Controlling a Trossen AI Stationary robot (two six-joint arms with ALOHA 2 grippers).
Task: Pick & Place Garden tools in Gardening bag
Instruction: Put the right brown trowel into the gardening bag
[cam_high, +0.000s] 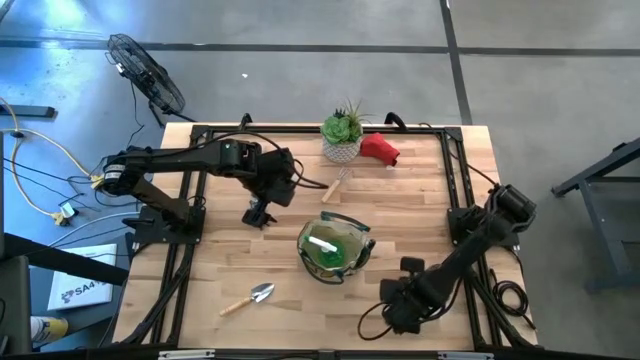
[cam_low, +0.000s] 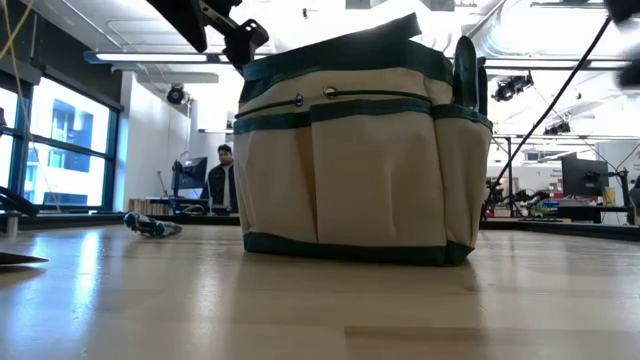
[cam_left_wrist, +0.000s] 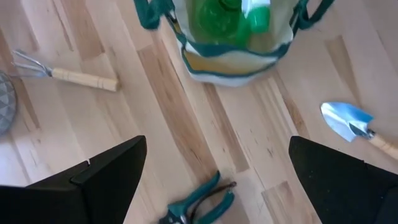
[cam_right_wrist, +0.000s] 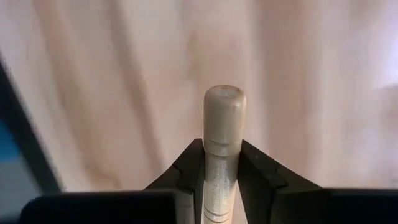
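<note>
The tan gardening bag (cam_high: 335, 247) with a green rim stands mid-table, a green spray bottle (cam_high: 327, 250) inside it. My left gripper (cam_left_wrist: 217, 146) hangs open above green-handled pruners (cam_left_wrist: 200, 204) lying on the table left of the bag. My right gripper (cam_right_wrist: 222, 155), near the table's front right (cam_high: 402, 300), is shut on a wooden handle; the tool's head is hidden. A silver trowel (cam_high: 250, 298) lies near the front edge. A wooden-handled rake (cam_left_wrist: 68, 76) lies beyond the bag, and a red soft item (cam_high: 380, 148) lies at the back. My right gripper pinches a round wooden handle (cam_right_wrist: 222, 134) between its two fingers, a little below the handle's rounded free end (cam_right_wrist: 224, 98), which sticks out past the fingertips. The fingers point down at the table. The tool's other end is hidden behind the gripper.
A green spiky plant in a white pot (cam_high: 342, 138) stands at the back, next to the red item. The bag's own dark green handle sticks up at its side. A person (cam_low: 225, 178) sits in the room beyond the table. Bare wood lies right of the bag.
</note>
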